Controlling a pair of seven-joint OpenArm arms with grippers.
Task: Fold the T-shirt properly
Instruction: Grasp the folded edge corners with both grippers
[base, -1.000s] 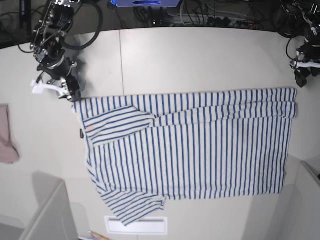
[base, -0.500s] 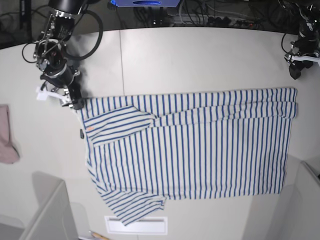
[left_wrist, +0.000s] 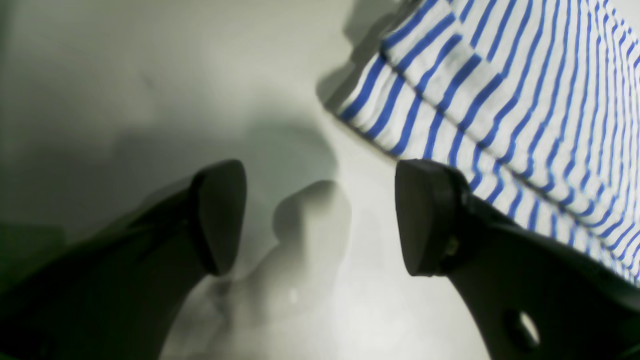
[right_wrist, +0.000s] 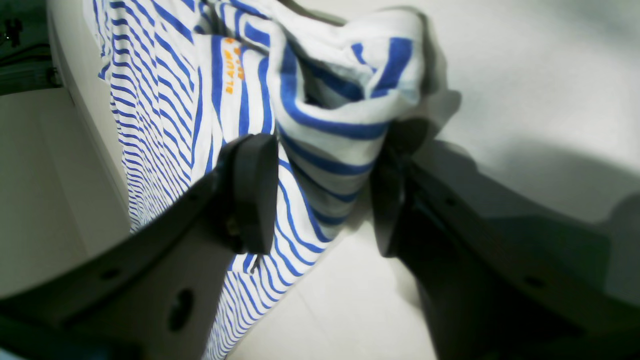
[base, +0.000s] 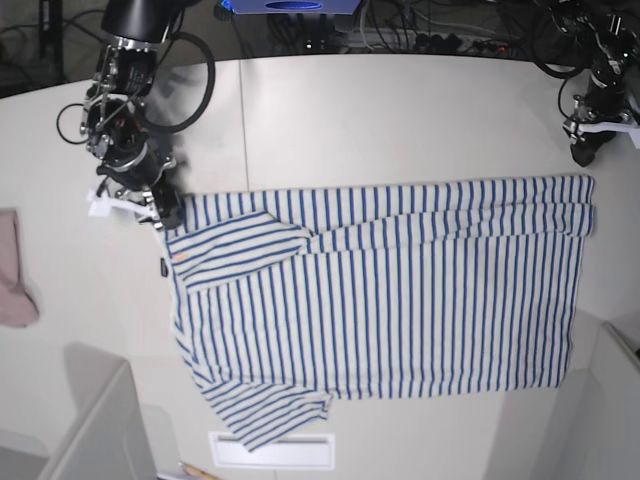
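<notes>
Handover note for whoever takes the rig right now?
Right gripper: jaws around a bunched edge of the T-shirt; whether fully clamped, can't tell.
Left gripper: open, empty, just off the shirt's other far corner.
Shirt: spread wide on the table, a strip turned over along the gripper-side edge, one sleeve sticking out at the opposite side.
Done: no finished fold visible beyond that strip.
Left: probably grip the second corner with the left, then fold the body and tuck the sleeve.

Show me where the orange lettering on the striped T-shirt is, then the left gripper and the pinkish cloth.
Orange lettering (right_wrist: 230, 72): right wrist view, on its longer line.
Left gripper (left_wrist: 320, 220): left wrist view, between its fingertips.
Pinkish cloth (base: 11, 285): base view, its lower part.
</notes>
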